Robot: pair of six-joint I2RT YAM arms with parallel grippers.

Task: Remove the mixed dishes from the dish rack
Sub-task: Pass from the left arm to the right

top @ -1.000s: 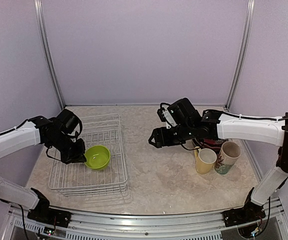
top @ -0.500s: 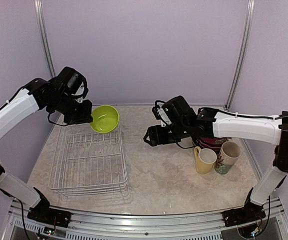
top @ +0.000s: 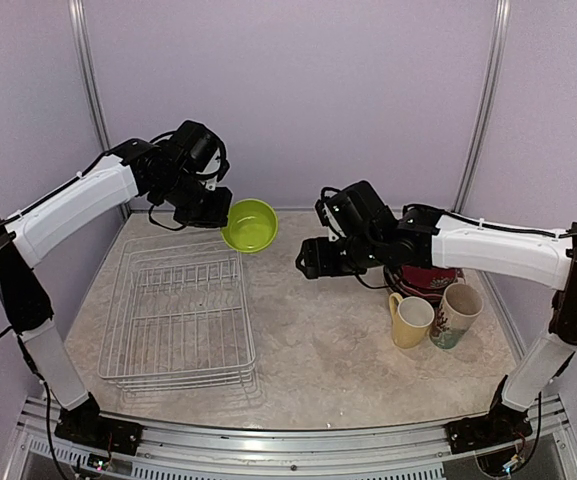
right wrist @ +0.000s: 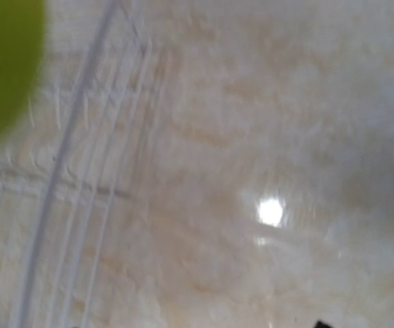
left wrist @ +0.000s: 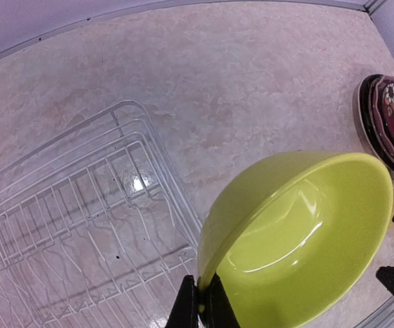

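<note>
Carrying the last dish out of the rack is the step in hand. From the top external view, the left claw (top: 224, 215) is clenched on the rim of the one lime-green round bowl (top: 249, 225), held in the air over the far right corner of the white wire dish rack (top: 178, 320). No dish shows in the rack. The right claw (top: 308, 258) hangs released and empty near the bowl. Two mugs stand at the right on the beige marbled table (top: 318, 360), a pale yellow mug (top: 411, 320) and a white floral mug (top: 456, 312), in front of one stack of plates topped dark red (top: 430, 281); I cannot count its plates.

The left wrist view shows the fingers (left wrist: 191, 307) pinching the bowl's edge.

The right wrist view is blurred: rack wires and a green patch.

Next, I judge, the bowl must be handed over to the right claw.
</note>
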